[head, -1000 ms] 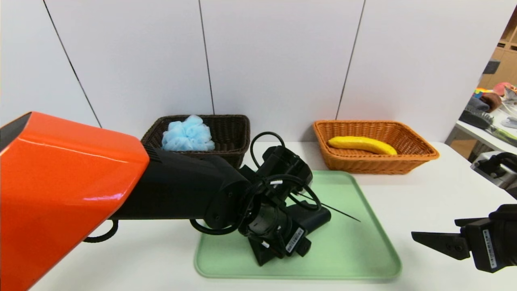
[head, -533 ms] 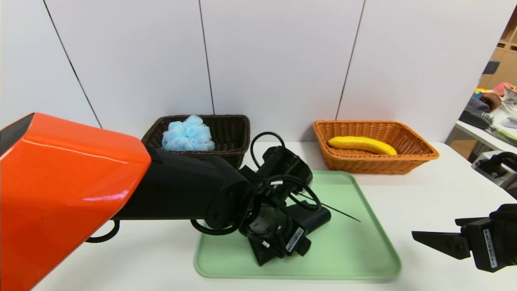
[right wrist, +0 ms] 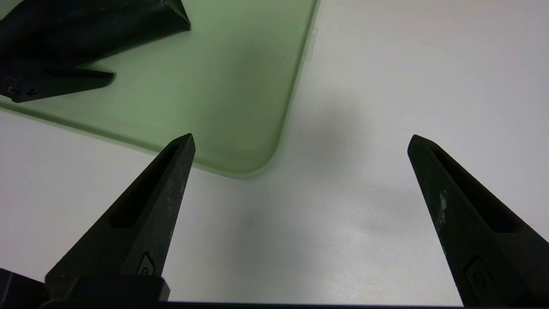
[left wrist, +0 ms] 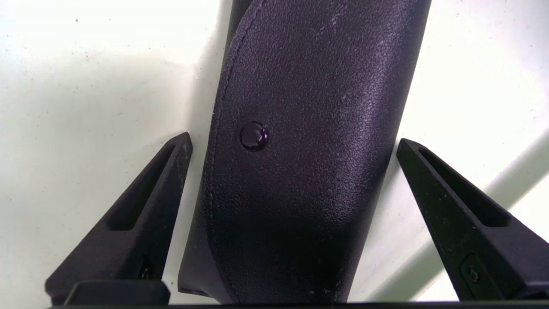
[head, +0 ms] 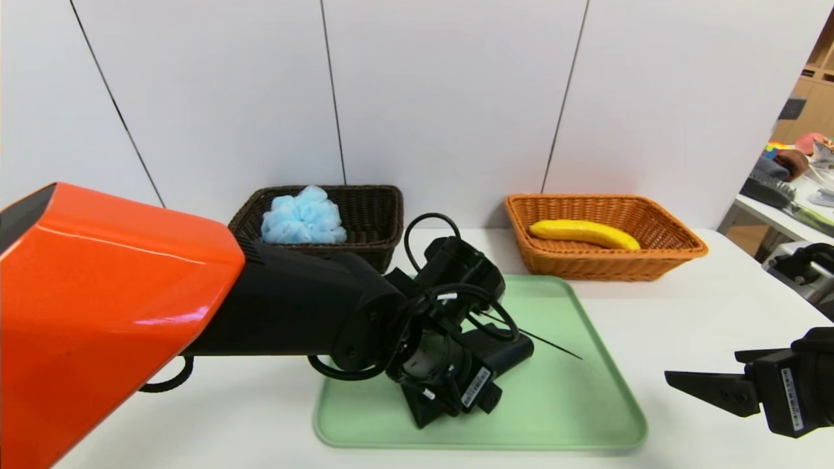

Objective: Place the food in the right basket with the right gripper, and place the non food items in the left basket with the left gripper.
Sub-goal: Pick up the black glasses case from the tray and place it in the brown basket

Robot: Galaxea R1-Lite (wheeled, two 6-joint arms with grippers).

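left tool (left wrist: 291,146): spread wide, black case (left wrist: 300,150) lies between its fingers on green tray (head: 573,404), not pinched | right tool (right wrist: 300,141): spread, empty, above desk (right wrist: 386,128) beside tray | banana (head: 583,233): in orange basket (head: 677,251) | blue puff (head: 303,215): in dark basket (head: 371,208)

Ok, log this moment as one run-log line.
left gripper: open, astride black case on green tray | right gripper: open, parked | puff: brown basket | banana: orange basket

Case (head: 505,352) on tray (head: 586,404); puff (head: 303,215) in left basket (head: 371,215), banana (head: 583,233) in right basket (head: 677,251).
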